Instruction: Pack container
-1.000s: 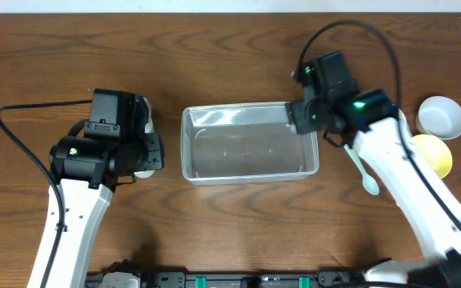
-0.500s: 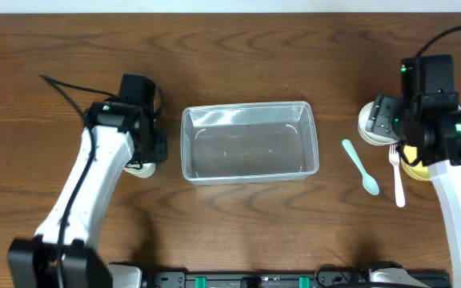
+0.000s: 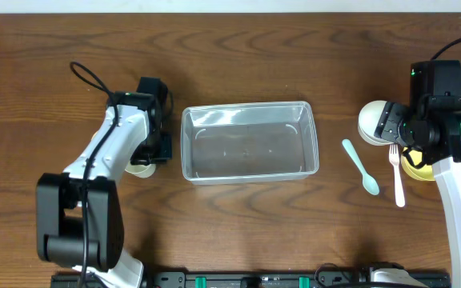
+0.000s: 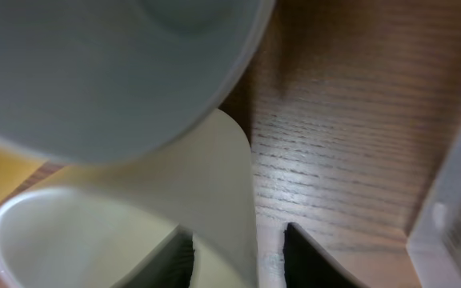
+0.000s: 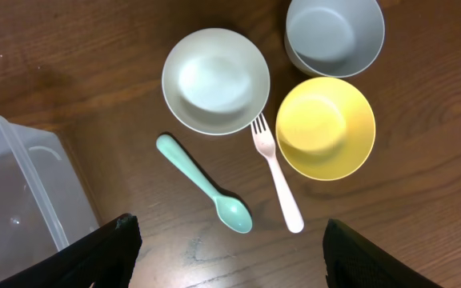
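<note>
Left of the container point(image 3: 186, 144), the left gripper point(image 4: 238, 252) straddles the cream cup point(image 4: 94, 224), jaws apart (right gripper point(image 5: 250, 256) spread, empty): pinch its wall squarely, then lift above the container's rim.

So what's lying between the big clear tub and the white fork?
A teal spoon, touching neither the clear tub nor the white fork. The overhead view shows it.

One container point(image 3: 246, 148), one teal spoon point(image 5: 205, 185) and one pale fork point(image 5: 277, 174). Two bowls — a whitish bowl point(image 5: 215, 81) and a yellow bowl point(image 5: 325, 128). Cups — a grey cup point(image 5: 334, 34) at the right, a cream cup and a grey cup at the left.
</note>
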Robot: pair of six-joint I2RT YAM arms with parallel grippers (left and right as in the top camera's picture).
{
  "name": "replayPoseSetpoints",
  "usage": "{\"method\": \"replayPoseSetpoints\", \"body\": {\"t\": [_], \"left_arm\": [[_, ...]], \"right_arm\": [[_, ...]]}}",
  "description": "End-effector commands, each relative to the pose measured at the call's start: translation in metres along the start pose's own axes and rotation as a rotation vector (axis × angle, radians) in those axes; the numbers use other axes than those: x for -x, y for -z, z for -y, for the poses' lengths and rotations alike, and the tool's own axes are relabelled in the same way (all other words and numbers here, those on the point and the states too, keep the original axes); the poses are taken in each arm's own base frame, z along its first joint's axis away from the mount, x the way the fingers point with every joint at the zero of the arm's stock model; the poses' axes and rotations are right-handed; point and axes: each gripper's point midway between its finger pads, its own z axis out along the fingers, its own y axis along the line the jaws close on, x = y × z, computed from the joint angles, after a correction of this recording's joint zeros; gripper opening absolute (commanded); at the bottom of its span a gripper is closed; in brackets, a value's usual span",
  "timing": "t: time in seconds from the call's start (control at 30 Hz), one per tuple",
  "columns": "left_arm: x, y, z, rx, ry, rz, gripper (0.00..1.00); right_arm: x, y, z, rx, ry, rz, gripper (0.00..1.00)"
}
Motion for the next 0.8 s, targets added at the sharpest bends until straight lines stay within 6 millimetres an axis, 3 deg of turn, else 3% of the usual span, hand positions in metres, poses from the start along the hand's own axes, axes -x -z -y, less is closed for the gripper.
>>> {"method": "replayPoseSetpoints", "body": {"t": [0.0, 0.03, 0.13, 0.3, 0.4, 0.57, 0.77], "left_arm": [[0.002, -0.005, -0.003, 0.024, -0.003, -0.015, 0.21], [0.001, -0.006, -0.002, 0.025, -0.004, -0.017, 0.13], [0.001, -0.005, -0.002, 0.024, -0.004, -0.016, 0.06], [-0.004, -0.001, -0.004, 0.026, 0.022, -0.024, 0.06], [-0.011, 0.015, -0.005, 0.023, 0.029, -0.019, 0.06], [-0.022, 0.071, 0.003, -0.008, -0.015, 0.106, 0.06], [-0.015, 0.165, 0.037, -0.131, -0.106, 0.463, 0.06]], "right_arm": [[-0.001, -0.002, 0.005, -0.019, -0.016, -0.006, 0.75], [-0.001, -0.002, 0.005, -0.020, -0.016, -0.006, 0.75], [-0.002, -0.002, 0.005, -0.020, -0.016, -0.006, 0.75], [-0.002, -0.002, 0.005, -0.020, -0.016, -0.006, 0.75], [-0.001, -0.002, 0.005, -0.020, -0.016, -0.006, 0.75], [-0.001, -0.002, 0.005, -0.019, -0.017, -0.004, 0.75], [-0.001, -0.002, 0.005, -0.019, -0.017, -0.003, 0.77]]}}
